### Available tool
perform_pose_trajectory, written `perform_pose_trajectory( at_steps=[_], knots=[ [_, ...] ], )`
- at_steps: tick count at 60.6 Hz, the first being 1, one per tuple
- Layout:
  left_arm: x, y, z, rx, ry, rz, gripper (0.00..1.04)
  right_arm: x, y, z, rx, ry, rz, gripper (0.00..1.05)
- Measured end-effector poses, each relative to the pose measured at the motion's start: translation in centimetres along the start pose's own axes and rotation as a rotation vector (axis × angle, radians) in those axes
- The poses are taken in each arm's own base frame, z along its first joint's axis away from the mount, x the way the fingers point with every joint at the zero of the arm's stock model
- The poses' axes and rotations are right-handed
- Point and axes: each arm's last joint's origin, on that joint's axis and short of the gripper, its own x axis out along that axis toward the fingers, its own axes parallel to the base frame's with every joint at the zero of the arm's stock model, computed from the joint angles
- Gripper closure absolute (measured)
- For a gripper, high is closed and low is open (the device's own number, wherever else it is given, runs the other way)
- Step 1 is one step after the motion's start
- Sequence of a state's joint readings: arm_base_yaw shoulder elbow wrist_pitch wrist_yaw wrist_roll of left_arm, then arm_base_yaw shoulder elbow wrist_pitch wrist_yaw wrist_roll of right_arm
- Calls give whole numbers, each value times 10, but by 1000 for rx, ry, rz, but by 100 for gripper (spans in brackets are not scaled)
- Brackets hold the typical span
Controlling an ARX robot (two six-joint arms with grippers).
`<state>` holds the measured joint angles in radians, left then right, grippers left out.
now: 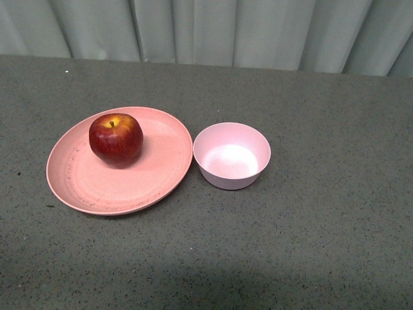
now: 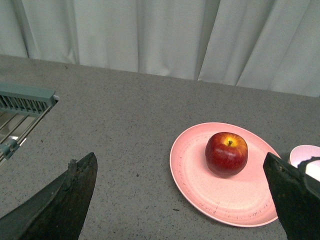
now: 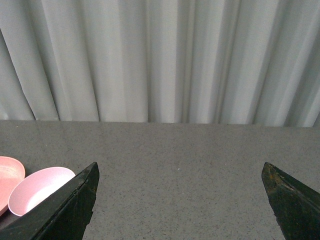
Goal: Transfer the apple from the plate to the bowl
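The apple point(image 1: 116, 137) sits on the plate point(image 1: 90, 190), toward its 12 o'clock; the bowl point(image 1: 227, 181) stands just at the plate's 3 o'clock. The left hand point(image 2: 179, 162) and right hand point(image 3: 180, 167) both gape wide, empty. The left (nearer the fruit) should straddle the apple's widest girth before closing.

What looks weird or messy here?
Nothing much. The apple sits stem up on the plate, and the bowl stands upright and empty right beside it. Nothing is spilled or broken. The only odd bit is some small dark marks on the plate near its rim, like scuffs or speckles.
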<state>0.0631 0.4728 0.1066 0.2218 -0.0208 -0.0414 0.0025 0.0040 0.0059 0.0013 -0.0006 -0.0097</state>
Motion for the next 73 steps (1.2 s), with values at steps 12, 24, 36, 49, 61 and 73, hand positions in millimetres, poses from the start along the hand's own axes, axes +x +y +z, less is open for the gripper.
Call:
perform_pose_trajectory(
  at_steps=[12, 24, 36, 49, 61, 73],
  knots=[
    [79, -10, 20, 2, 121, -34, 7, 0, 0, 0, 0, 0, 0, 9],
    [135, -30, 4, 47, 266, -99, 7, 0, 0, 0, 0, 0, 0, 9],
    [176, -56, -11, 102, 389, -177, 7, 0, 0, 0, 0, 0, 0, 9],
    [211, -82, -23, 136, 449, -222, 7, 0, 0, 0, 0, 0, 0, 9],
    [226, -91, -37, 160, 498, -227, 7, 0, 0, 0, 0, 0, 0, 9],
    [232, -92, -50, 186, 540, -227, 7, 0, 0, 0, 0, 0, 0, 9]
  ],
)
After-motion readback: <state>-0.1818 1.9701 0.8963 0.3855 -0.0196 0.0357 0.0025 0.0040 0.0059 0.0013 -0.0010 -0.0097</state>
